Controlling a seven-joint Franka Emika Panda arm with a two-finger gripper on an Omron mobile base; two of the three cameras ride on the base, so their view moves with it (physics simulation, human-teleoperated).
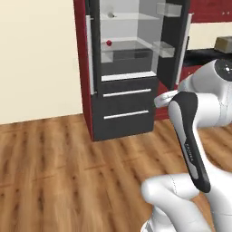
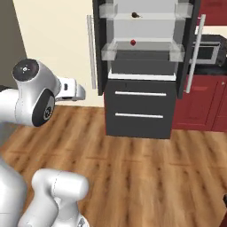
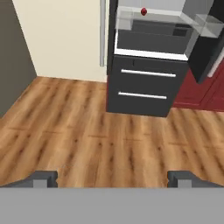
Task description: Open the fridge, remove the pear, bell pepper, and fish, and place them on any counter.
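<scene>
Hand view: gripper [image 3: 112, 178] spread wide, holding nothing, above bare wooden floor. Fridge [image 3: 144, 87] stands open, well ahead and up-right. Bell pepper [image 3: 143, 11] sits on its lower shelf; pear [image 2: 135, 15] one shelf higher.

Glossy white rounded arm [image 1: 213, 104] links, dark joint caps and panels.

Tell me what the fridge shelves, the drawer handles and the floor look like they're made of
Fridge shelves: clear glass or plastic, probably; you see straight through their pale, see-through edges. Drawer handles: likely brushed metal, thin silvery bars with a soft sheen against the dark grey fronts. Floor: wood or a wood-look laminate, with warm brown planks, visible grain streaks and a slight gloss.
</scene>
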